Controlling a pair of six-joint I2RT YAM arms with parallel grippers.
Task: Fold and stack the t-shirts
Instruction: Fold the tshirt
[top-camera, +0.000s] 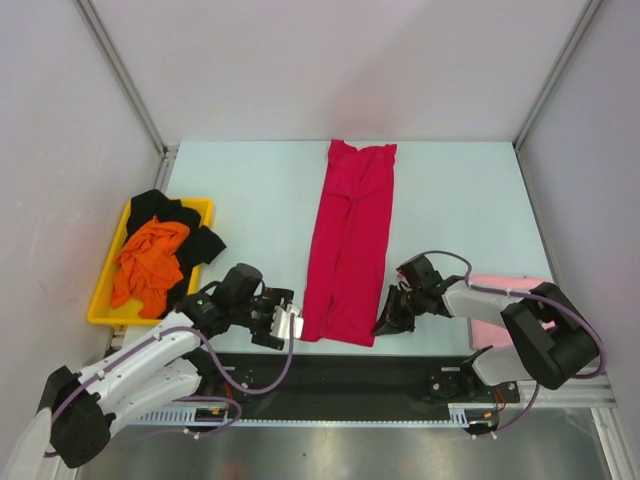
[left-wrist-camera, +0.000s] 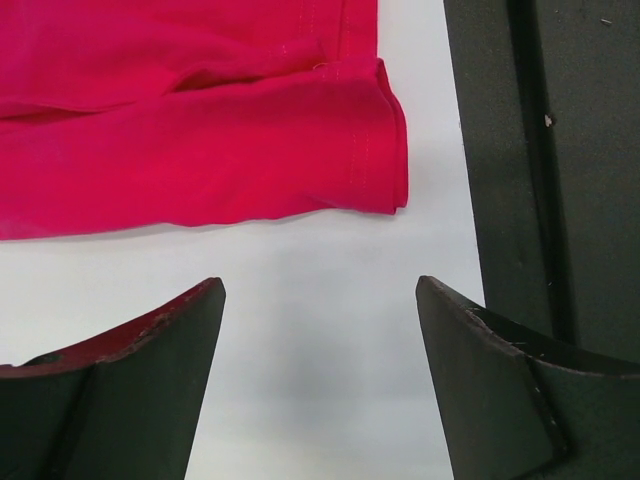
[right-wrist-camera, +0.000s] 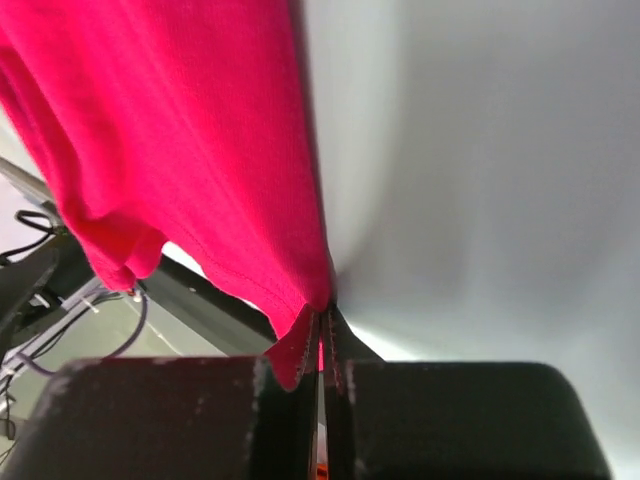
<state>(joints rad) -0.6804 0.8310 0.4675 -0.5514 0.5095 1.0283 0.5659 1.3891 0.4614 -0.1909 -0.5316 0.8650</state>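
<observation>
A crimson red t-shirt (top-camera: 350, 240) lies folded into a long strip down the middle of the table. My right gripper (top-camera: 384, 322) is shut on its near right corner (right-wrist-camera: 300, 330), the hem pinched between the fingers. My left gripper (top-camera: 292, 324) stands open just left of the shirt's near left corner (left-wrist-camera: 385, 150), nothing between its fingers (left-wrist-camera: 170, 340). An orange t-shirt (top-camera: 150, 262) lies crumpled on a black t-shirt (top-camera: 200, 245) in the tray at the left. A pale pink t-shirt (top-camera: 500, 300) lies at the right, partly hidden by my right arm.
A yellow plastic tray (top-camera: 100, 312) holds the orange and black shirts at the table's left edge. A black strip (top-camera: 340, 375) runs along the near edge by the arm bases. Grey walls enclose the table on three sides.
</observation>
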